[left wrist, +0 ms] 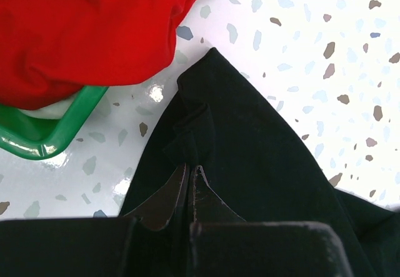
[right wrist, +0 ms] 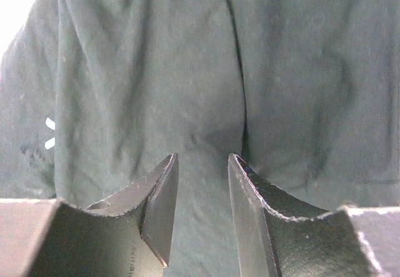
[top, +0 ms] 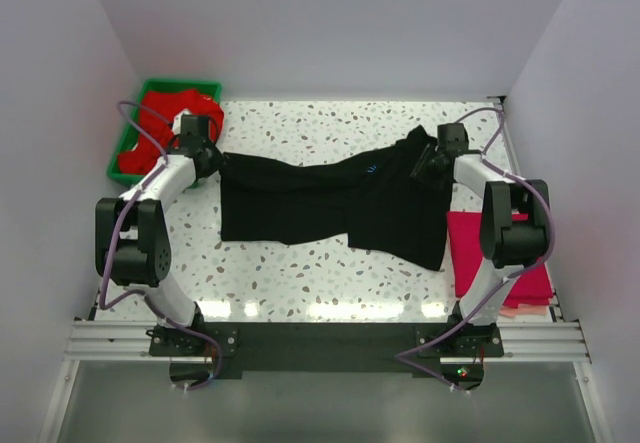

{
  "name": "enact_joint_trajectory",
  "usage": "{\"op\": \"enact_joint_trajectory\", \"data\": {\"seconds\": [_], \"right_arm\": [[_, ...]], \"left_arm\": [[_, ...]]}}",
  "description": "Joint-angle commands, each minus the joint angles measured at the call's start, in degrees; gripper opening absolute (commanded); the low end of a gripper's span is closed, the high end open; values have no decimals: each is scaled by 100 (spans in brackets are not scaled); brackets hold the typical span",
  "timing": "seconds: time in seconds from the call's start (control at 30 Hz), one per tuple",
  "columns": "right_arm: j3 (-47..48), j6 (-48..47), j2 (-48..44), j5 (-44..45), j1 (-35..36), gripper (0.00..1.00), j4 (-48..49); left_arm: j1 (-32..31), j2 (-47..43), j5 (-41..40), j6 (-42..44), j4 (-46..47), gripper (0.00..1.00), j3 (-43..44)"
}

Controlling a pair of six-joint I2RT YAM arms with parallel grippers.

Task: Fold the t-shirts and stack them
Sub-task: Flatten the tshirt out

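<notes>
Top view, clock read from table centre.

Table (top: 300, 273): white speckled top, walled in on three sides.

Black t-shirt (top: 320, 203): the biggest cloth. It lies spread across the middle from 9 to 3 o'clock. It is narrower and wrinkled on the 9 side, and wider and partly doubled over toward 4. Its 3 o'clock end is bunched up under the right arm.

Green tray (top: 185, 84): in the corner at 10 o'clock. Red t-shirts (top: 168, 99) are heaped in it and spill over the right rim. In the left wrist view the red cloth hangs past the tray corner, and the black shirt's edge lies just beside it, not touching.

Magenta-pink t-shirt (top: 466, 253): folded flat at 4 o'clock along the table's right edge, partly under the right arm. It sits just beside the black shirt's hem.

Left gripper (left wrist: 190, 171): at the black shirt's 9 o'clock edge. The fingers are pressed together, pinching a fold of the black cloth. The cloth runs out to a point beyond them.

Right gripper (right wrist: 203, 161): over the 3 o'clock end. The jaws stand apart with a clear gap, and a crease of black cloth runs into it. Cannot tell whether the fingers touch the cloth.

White neck label (right wrist: 50, 133): small marks at 9 o'clock in the right wrist view.
</notes>
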Motion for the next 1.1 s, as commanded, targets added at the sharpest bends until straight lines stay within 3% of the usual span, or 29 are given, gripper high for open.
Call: {"op": "enact_joint_trajectory", "data": {"seconds": [0.0, 0.63, 1.07], "right_arm": [[327, 51, 166, 272, -20, 41, 126], [222, -125, 17, 898, -29, 42, 55], [344, -133, 324, 704, -20, 38, 108]], "left_arm": [[13, -242, 88, 109, 207, 0, -9], [22, -207, 229, 206, 304, 0, -62], [22, -163, 299, 215, 321, 0, -62]]}}
